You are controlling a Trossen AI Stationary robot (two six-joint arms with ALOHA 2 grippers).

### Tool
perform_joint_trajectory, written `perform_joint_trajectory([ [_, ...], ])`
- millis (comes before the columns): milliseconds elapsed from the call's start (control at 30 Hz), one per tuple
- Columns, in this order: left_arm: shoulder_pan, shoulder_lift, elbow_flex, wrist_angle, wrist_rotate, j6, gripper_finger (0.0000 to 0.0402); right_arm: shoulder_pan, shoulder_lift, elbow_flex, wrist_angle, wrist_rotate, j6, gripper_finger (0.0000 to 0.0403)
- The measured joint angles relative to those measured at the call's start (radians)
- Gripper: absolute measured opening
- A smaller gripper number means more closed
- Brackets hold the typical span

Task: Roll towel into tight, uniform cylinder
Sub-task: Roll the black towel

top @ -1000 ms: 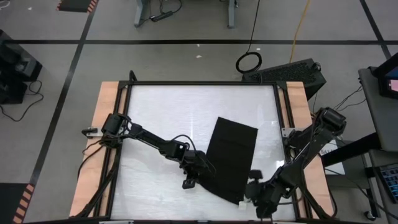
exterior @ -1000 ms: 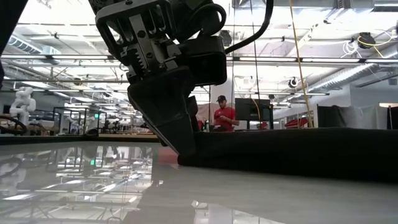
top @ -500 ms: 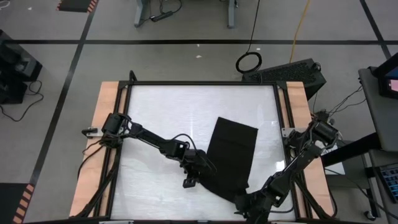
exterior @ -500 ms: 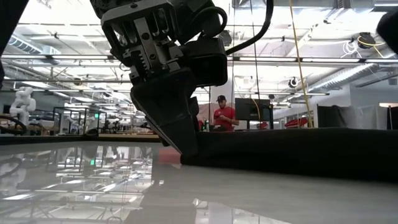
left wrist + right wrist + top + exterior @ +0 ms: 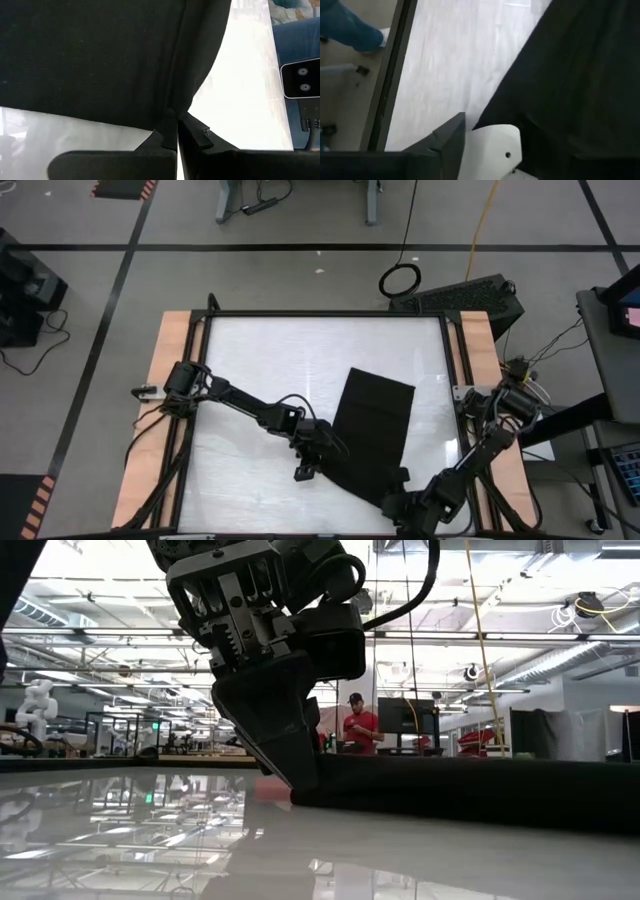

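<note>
Towel [image 5: 372, 430]: plain black cloth, lying flat as a slanted oblong on the right half of the white table top [image 5: 270, 370]. Its far end points toward the table's far right; its near end stops short of the table's near edge, between the two grippers. No rolled portion is visible from above. In the low view it reads as a low dark band [image 5: 470, 788] stretching right from the left gripper.

Left gripper [image 5: 312, 465]: at the towel's near-left edge, low on the table. In the left wrist view the two dark fingers [image 5: 170, 135] meet at a point with a pinch of the towel's edge [image 5: 100, 55] between them, clamped on the cloth. In the low view the gripper [image 5: 285, 755] comes down from above, its tip touching the table where the band begins.

Right gripper [image 5: 398, 498]: at the towel's near-right corner, by the table's near edge. In the right wrist view one dark finger [image 5: 451, 135] and a white part beside it sit at the cloth's border [image 5: 580, 75]; whether the fingers are parted or closed cannot be told.

Table frame [image 5: 325, 314]: dark rails around the white top, with wooden strips along the left and right sides.

Person [image 5: 355, 725]: in a red shirt, standing far off in the room behind the table, seen in the low view.
</note>
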Motion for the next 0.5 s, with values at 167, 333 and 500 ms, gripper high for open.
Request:
perform_joint_trajectory([
  [167, 0.000, 0.000, 0.000, 0.004, 0.005, 0.003, 0.0000, 0.014, 0.013, 0.003, -0.010, 0.009, 0.007, 0.0126],
  [333, -0.001, 0.000, 0.000, 0.003, 0.056, 0.011, 0.0000, 0.014, 0.012, 0.001, -0.034, 0.023, 0.097, 0.0053],
  [500, -0.013, 0.000, 0.000, 0.005, 0.102, -0.007, 0.0000, 0.017, -0.020, -0.042, 0.040, 0.016, 0.180, 0.0008],
])
